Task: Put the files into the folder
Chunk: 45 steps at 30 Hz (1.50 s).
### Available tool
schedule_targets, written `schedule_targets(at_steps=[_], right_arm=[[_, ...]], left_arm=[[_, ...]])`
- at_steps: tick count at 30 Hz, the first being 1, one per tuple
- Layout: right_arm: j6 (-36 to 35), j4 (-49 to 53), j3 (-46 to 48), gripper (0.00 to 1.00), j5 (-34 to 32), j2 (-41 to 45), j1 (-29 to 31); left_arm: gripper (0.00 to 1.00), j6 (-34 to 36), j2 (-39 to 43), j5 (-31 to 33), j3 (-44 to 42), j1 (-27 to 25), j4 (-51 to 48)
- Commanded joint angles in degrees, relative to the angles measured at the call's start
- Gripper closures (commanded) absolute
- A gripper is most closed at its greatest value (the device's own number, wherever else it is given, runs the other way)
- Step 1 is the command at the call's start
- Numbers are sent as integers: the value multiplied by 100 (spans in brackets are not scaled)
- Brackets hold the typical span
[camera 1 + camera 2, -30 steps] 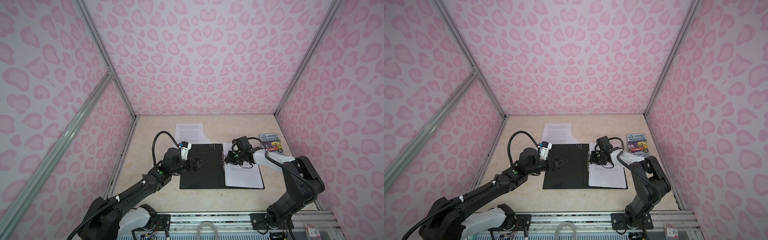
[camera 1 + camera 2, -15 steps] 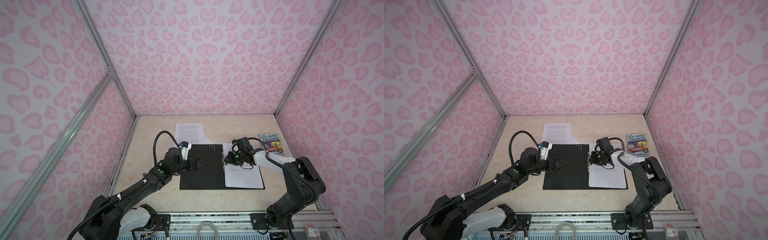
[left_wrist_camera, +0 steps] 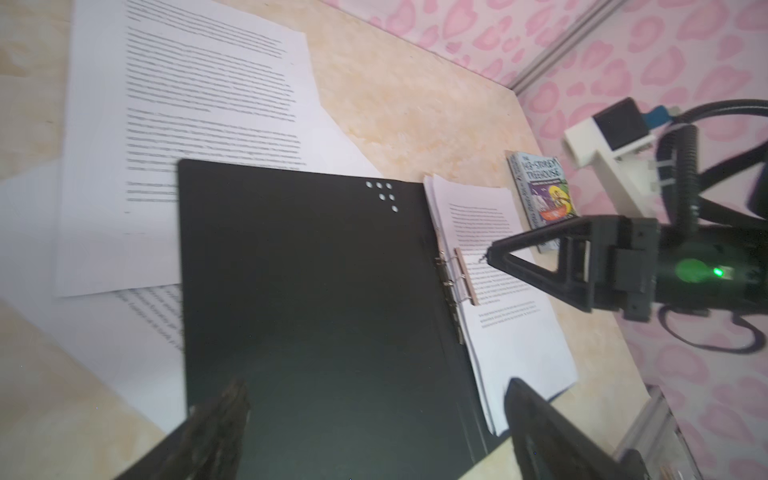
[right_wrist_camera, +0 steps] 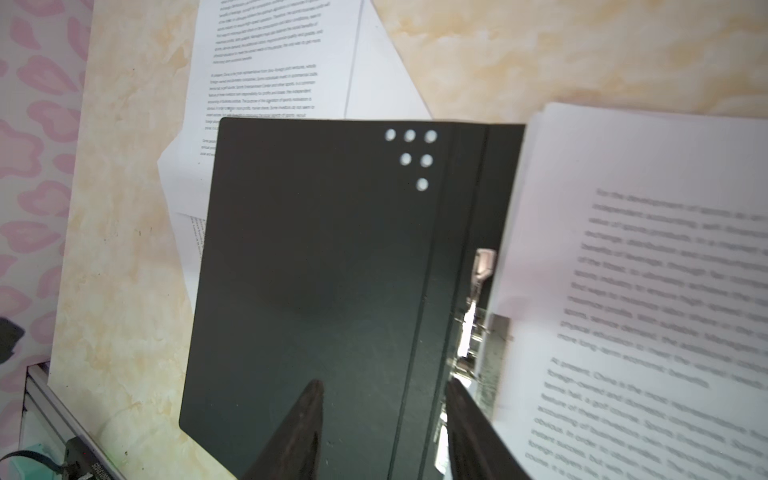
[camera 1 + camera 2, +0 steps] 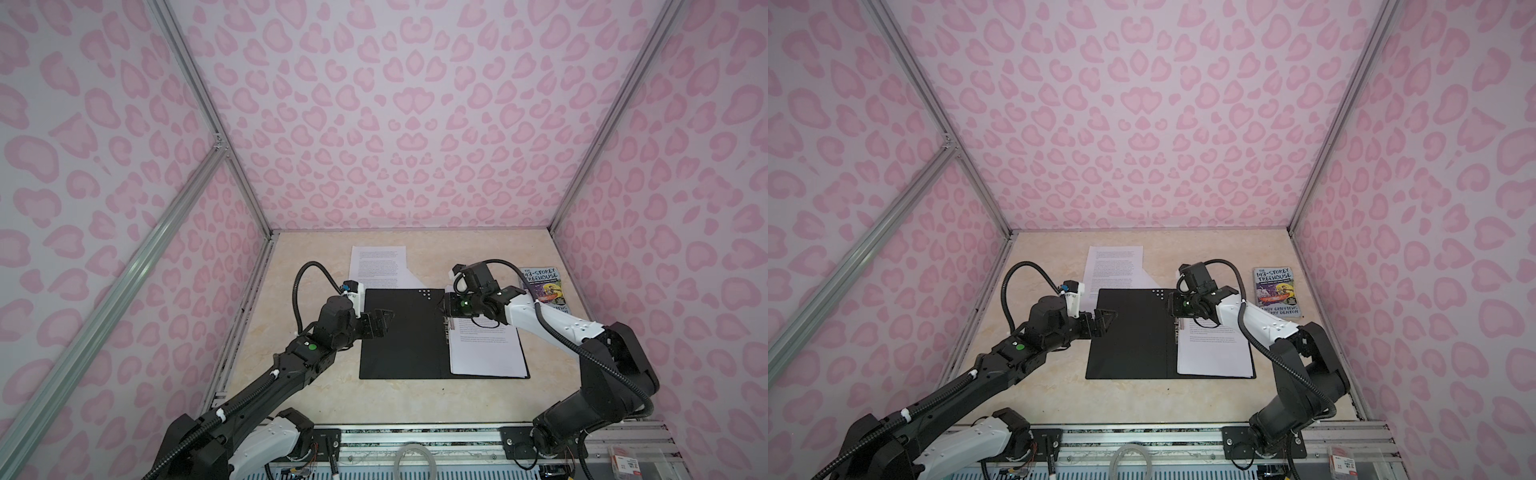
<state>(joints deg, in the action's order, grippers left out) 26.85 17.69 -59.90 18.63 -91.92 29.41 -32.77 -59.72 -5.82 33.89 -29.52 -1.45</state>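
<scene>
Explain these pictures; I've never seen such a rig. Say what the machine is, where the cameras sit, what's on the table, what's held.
Two robot arms stand at a table, each ending in a two-finger gripper. Two pictures come from a twin camera above; two from cameras on the arms' wrists. On the table lies an open folder, with a stack of printed sheets on its right half beside a metal clip. More loose sheets lie beyond it, partly under its far corner. A paperback book sits to the right. The left gripper hangs open over the folder's left edge; the right gripper is open by the clip. Neither holds anything.
</scene>
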Motion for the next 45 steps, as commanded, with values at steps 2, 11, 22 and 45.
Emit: schedule_targets(at_steps=[2,11,22,45], right_arm=[[-140,61,-507,51,-247,-617,287],[-171,-75,-1969,54,-195,-2275,821],[-408,393,-3126,54,-65,-3316,747],[-661,659,-3241,58,470,-3678,514]], left_arm=[[3,-13,-139,439,26,426,-217],[3,-41,-1153,-186,304,1666,90],[2,526,-3880,-715,2311,2251,9],[3,-183,-6369,-3021,4512,2683,-184]])
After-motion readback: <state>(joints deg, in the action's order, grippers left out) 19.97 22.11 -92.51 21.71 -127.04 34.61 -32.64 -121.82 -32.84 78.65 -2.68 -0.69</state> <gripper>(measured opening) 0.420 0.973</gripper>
